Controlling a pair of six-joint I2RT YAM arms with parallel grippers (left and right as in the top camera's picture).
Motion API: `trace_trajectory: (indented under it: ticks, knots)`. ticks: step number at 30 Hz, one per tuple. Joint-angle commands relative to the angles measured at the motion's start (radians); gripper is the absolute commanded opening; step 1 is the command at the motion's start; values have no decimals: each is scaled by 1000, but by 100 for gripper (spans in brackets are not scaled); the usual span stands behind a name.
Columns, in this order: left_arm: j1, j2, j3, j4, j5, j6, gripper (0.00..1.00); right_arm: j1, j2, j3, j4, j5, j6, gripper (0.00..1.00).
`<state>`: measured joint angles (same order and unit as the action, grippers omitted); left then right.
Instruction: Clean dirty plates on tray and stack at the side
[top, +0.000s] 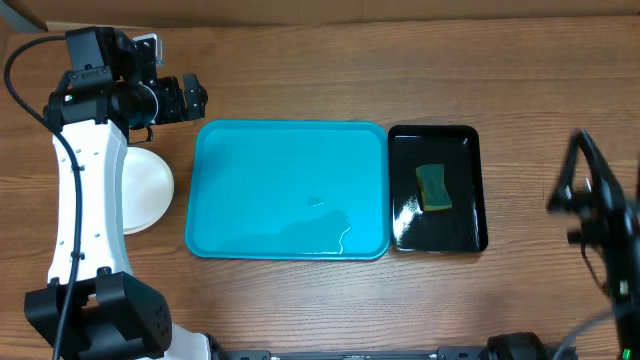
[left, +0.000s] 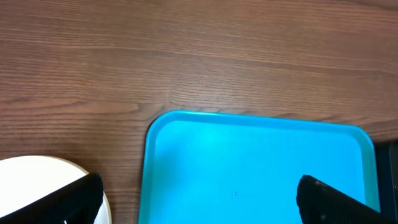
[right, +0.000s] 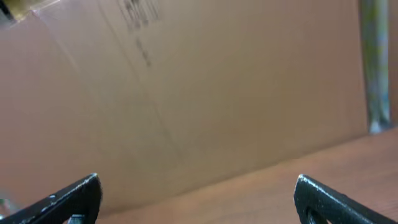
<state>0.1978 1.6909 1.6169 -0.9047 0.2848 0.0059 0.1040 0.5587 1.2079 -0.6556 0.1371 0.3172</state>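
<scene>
In the overhead view the left gripper (top: 188, 97) hung over the surface (top: 300, 60) with its jaws wide apart and nothing between them. The tray (top: 290, 140) lay just beside it, one corner nearest the fingertips. Back from the gripper, along the left arm (top: 85, 190), a white plate (top: 150, 185) sat on the surface just outside the tray's short edge, partly hidden under the arm. Whether more plates lay beneath it could not be told. Beyond the tray's far short edge from this gripper, a black tray (top: 470, 150) sat just beside it and held a sponge (top: 433, 187). The right arm (top: 600, 215) stood blurred at the frame edge, well apart from both trays, and its gripper could not be made out there. In the left wrist view the two fingers (left: 74, 199) framed the scene from the lower corners. The tray's rounded corner and blue floor lay below and between them, the plate's rim showed beside the left finger, and bare wood ran ahead. In the right wrist view the right gripper (right: 199, 186) was spread wide and held nothing. It faced a cardboard wall (right: 205, 93), with a strip of surface low ahead.
</scene>
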Motion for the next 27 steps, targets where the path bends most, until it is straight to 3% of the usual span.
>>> trace_trajectory:
  ticks: [1,6,13,27]
  knots:
    - [4,6,4,0,4,-10,100,-26,-138,-163,93,-7,-8,100]
    - [4,6,4,0,4,-10,100,-35,-328,-459,406,-11,-3,100]
    - [4,6,4,0,4,-10,100,-34,-435,-793,795,-37,35,100]
    - [4,6,4,0,4,-10,100,-37,-556,-1128,867,-38,54,100]
